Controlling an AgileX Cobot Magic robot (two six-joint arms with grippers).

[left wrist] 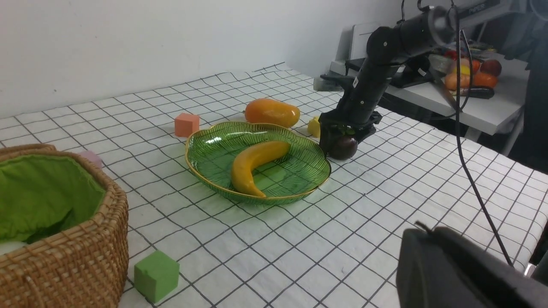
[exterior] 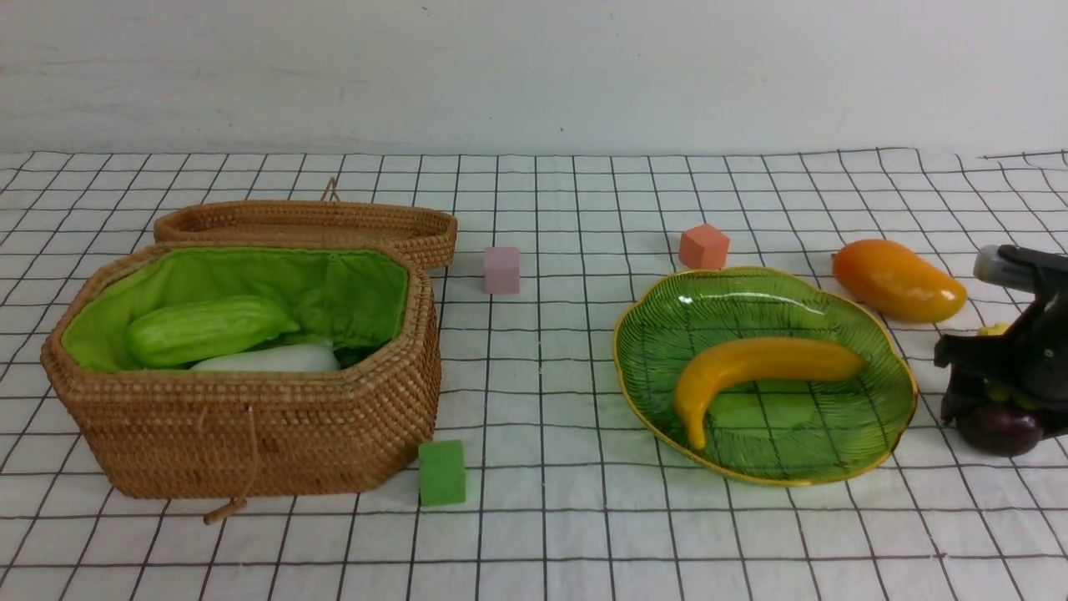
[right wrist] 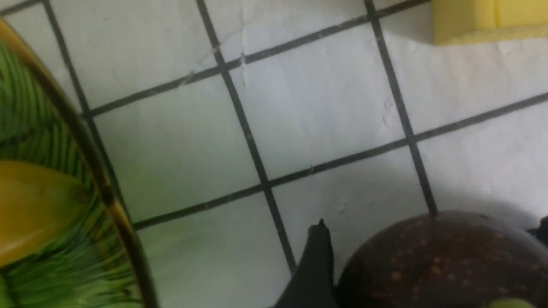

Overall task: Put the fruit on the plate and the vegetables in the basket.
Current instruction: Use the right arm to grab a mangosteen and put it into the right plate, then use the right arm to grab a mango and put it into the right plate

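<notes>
Right gripper (exterior: 997, 401) over the mangosteen (exterior: 999, 428) beside the plate (exterior: 818, 434).
The mangosteen, round, dark purple, orange-flecked and green-capped, sits on the cloth (exterior: 551, 376) just right of the plate, between the gripper's spread fingers (right wrist: 317, 265); whether they press it I cannot tell. The curved yellow banana (exterior: 755, 367) lies in the plate, the orange mango (exterior: 899, 280) behind its right rim. Well left of it, the basket (exterior: 250, 426) holds cucumber (exterior: 209, 328) and radish (exterior: 267, 359). Left gripper (left wrist: 449, 265) closed.

White wall (exterior: 534, 67) behind black-gridded white tablecloth (exterior: 584, 534); cluttered side desk (left wrist: 496, 107)
</notes>
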